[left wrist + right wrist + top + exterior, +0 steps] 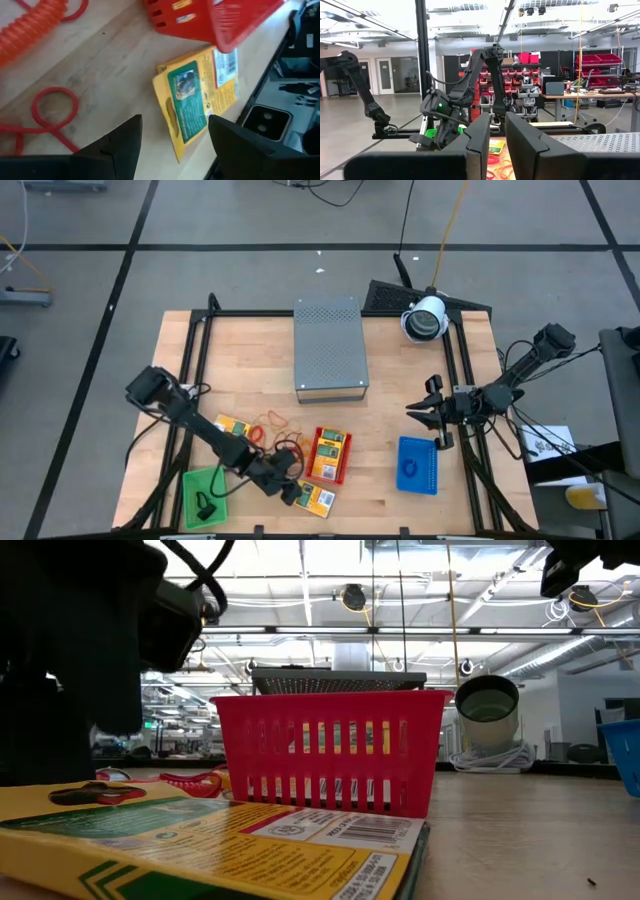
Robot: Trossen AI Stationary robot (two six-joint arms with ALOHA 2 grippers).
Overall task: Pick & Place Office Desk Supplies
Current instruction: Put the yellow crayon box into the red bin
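Grey perforated box (330,350) well behind the work, not involved. Red mesh tray (330,455) just beyond the left gripper (283,477), already holding two packets. Loose yellow-and-green packet (197,97) lies flat on the table ahead of the spread jaws, nothing between them. Judgement: centre both fingers over its narrow width, descend level, clear the tray wall. Right gripper (430,412) waits above the blue tray (418,465), fingers close together, holding nothing.

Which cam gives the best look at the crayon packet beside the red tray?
Left wrist view: the crayon packet lies fully visible, beyond the open left gripper. Low view shows it edge-on; high view, tiny; right wrist, not identifiable.
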